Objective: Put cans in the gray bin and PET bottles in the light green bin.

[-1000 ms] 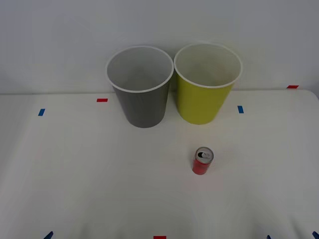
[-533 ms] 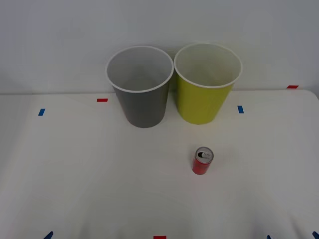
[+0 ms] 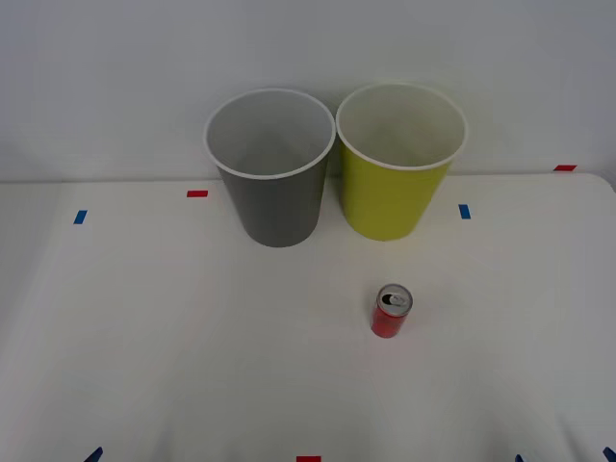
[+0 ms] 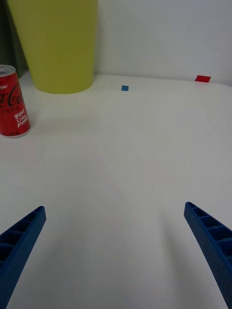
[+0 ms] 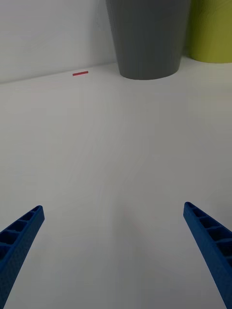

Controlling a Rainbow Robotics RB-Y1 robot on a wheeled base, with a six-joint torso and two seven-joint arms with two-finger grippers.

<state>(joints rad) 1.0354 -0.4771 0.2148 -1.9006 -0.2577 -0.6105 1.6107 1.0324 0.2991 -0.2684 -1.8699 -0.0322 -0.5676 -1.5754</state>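
Note:
A small red can (image 3: 391, 313) with a silver top stands upright on the white table, in front of the light green bin (image 3: 395, 192). The gray bin (image 3: 277, 197) stands just left of it, both upright at the back. In the right wrist view my right gripper (image 4: 115, 207) is open and empty, low over the table, with the can (image 4: 13, 104) and the light green bin (image 4: 58, 43) ahead of it. My left gripper (image 5: 113, 206) is open and empty, facing the gray bin (image 5: 147, 38). PET bottles are out of view.
Red tape marks (image 3: 197, 193) and blue tape marks (image 3: 465, 211) dot the table. A white wall rises right behind the bins. Bare tabletop (image 3: 192, 327) lies between the grippers and the bins.

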